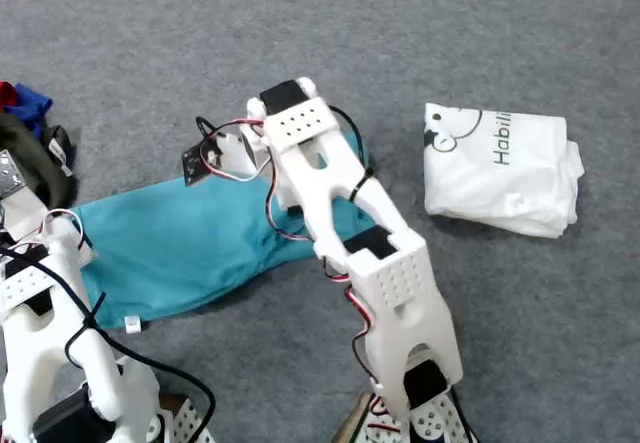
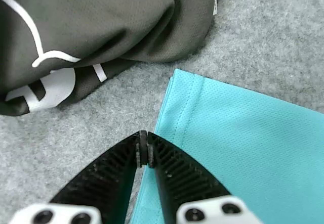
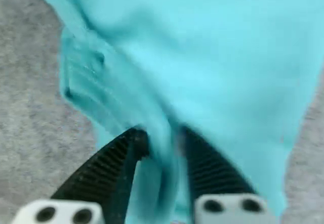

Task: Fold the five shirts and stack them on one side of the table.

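A teal shirt (image 1: 190, 243) lies spread on the grey table, partly under my right arm. My right gripper (image 1: 230, 158) is over the shirt's right half. In the right wrist view, a bunched fold of the teal shirt (image 3: 202, 57) sits between the fingers of the right gripper (image 3: 163, 140). My left gripper (image 2: 143, 150) is shut, its tips over the hem edge of the teal shirt (image 2: 238, 133) near a corner. I cannot tell whether it pinches fabric. A dark shirt (image 2: 91, 27) with white print lies crumpled just beyond it.
A folded white shirt (image 1: 500, 168) with dark print rests at the right side of the table. The dark shirt (image 1: 25, 153) and red and blue fabric (image 1: 20, 98) are heaped at the left edge. Bare grey table (image 1: 560, 343) stretches in front of the white shirt.
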